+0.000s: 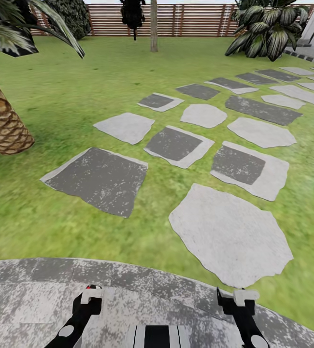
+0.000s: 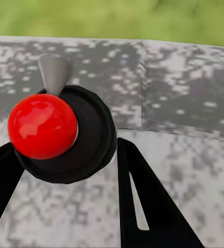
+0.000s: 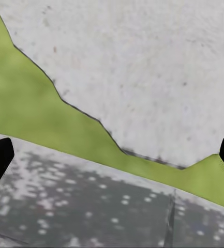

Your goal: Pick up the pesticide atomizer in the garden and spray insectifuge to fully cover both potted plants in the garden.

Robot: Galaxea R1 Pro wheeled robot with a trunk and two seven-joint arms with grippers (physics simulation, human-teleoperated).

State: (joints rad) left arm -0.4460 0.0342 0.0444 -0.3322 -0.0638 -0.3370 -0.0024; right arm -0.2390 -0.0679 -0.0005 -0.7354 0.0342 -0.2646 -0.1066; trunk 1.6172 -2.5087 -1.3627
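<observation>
Garden [image 1: 79, 87] lawn, red knob [image 2: 42, 125] left-wrist

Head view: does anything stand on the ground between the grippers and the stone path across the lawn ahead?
Nothing visible blocks it. Past the patio, flat stepping stones lie in the lawn. The palm trunk stands off to the left, and the fence is far behind.

Fenced garden [image 1: 79, 82], lawn, stepping stones [image 1: 229, 237]

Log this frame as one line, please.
phase: in transit | base: on patio edge | ahead: lawn, stepping stones | end effectors: left holds atomizer, right empty | potted plants: unseen
</observation>
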